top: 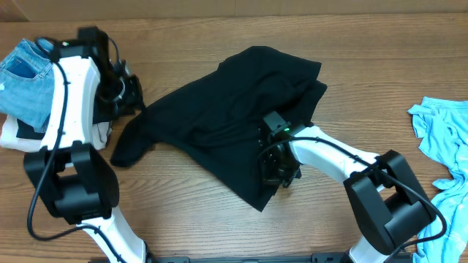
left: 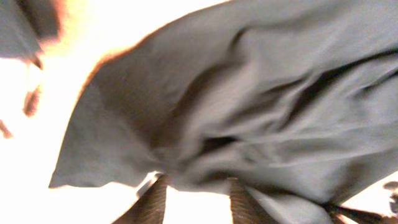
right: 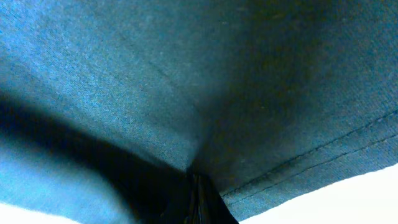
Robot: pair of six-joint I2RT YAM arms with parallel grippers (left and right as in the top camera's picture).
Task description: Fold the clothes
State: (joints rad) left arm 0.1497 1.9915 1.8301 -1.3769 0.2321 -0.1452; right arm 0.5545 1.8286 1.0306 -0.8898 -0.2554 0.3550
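One large, plain black short-sleeved T-shirt [top: 219, 109] of soft fabric is lying crumpled across the middle of the frame on the brown wooden bench [top: 219, 226], with one sleeve trailing toward the lower left. The right fingers [top: 280, 174] are pressing down on the shirt's lower right part. They are closed tight and pinching a fold of its cloth just inside a stitched hem, as the right wrist view is showing. The left fingers [left: 155, 202] are standing parted near the shirt's left end, gripping nothing, with the cloth lying at their tips. At the upper left edge a frayed blue denim piece [top: 25, 73] is resting on a black folded garment, with a cream-white one beneath [top: 11, 135]. A crumpled light blue garment [top: 442, 139] is lying at the right edge, well apart from the shirt.
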